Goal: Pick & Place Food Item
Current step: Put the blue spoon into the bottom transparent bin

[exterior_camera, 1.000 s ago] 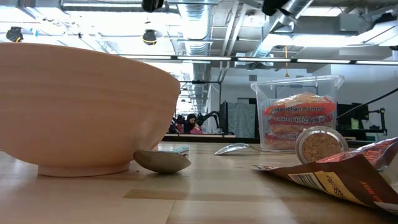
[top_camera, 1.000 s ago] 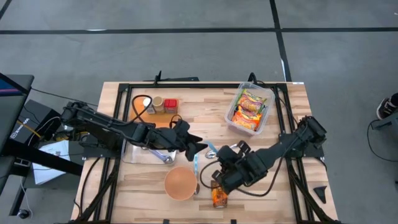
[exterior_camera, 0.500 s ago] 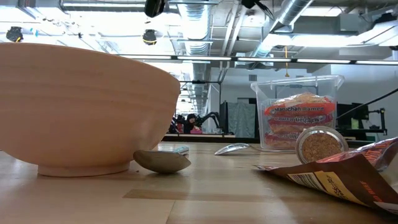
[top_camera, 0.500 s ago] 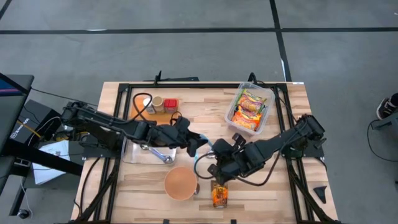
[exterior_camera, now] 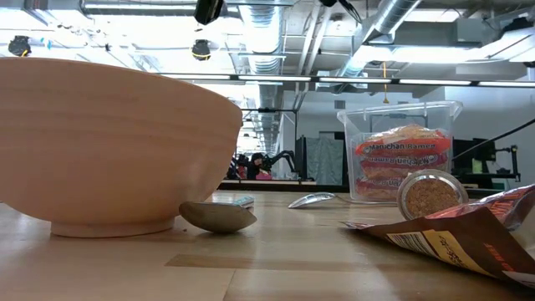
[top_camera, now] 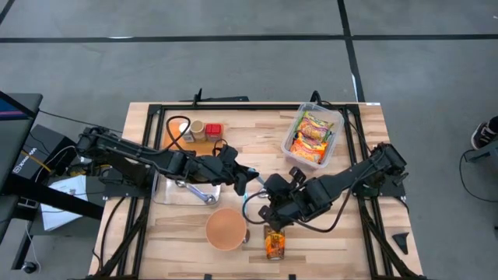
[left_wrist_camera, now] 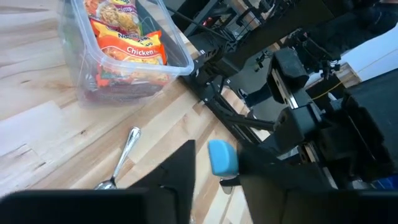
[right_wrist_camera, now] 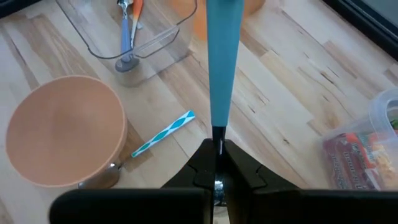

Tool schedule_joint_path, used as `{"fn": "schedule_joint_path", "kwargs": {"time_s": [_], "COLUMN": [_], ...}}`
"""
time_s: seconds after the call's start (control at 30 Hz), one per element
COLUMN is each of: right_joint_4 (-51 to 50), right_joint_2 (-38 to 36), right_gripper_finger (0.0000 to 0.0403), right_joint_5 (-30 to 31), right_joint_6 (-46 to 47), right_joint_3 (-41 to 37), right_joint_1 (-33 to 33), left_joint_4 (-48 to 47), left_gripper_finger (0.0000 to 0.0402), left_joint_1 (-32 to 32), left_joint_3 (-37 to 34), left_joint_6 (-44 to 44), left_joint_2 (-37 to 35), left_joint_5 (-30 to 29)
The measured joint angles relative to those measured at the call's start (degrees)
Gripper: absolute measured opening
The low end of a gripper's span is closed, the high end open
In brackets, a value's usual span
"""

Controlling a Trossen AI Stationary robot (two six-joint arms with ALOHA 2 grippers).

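Above the middle of the table (top_camera: 331, 247), the right pincer (right_wrist_camera: 217, 147) is clamped on one end of a blue-handled utensil (right_wrist_camera: 222, 62). The other end sits between the fingers of the left pincer (top_camera: 240, 177); I cannot tell whether they grip it. The utensil looks light, stiff and smooth, so it is best pinched across the handle. The food, a small orange packet (top_camera: 272, 245), lies beside the bowl (top_camera: 226, 229). It probably crinkles and is best taken by an edge.
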Motion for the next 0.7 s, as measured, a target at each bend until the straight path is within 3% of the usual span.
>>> {"fn": "schedule_joint_path", "kwargs": {"time_s": [0.2, 0.7], "right_joint_4": [0.40, -1.11], "right_joint_2": [0.05, -0.02], "right_gripper_finger": [0.0013, 0.0071], "right_joint_5": [-0.01, 0.15], "right_joint_6": [-0.31, 2.66], "right_joint_3": [0.00, 0.04], "right_joint_1": [-0.07, 0.16], "left_joint_4": [0.98, -7.40], "left_gripper_finger": [0.0028, 0.0028], "left_joint_1": [-0.07, 0.22], "left_joint_3": [0.20, -0.07], "left_joint_6": [-0.03, 1.31], "left_joint_2": [-0.22, -0.18], "left_joint_5": [1.66, -0.58]}}
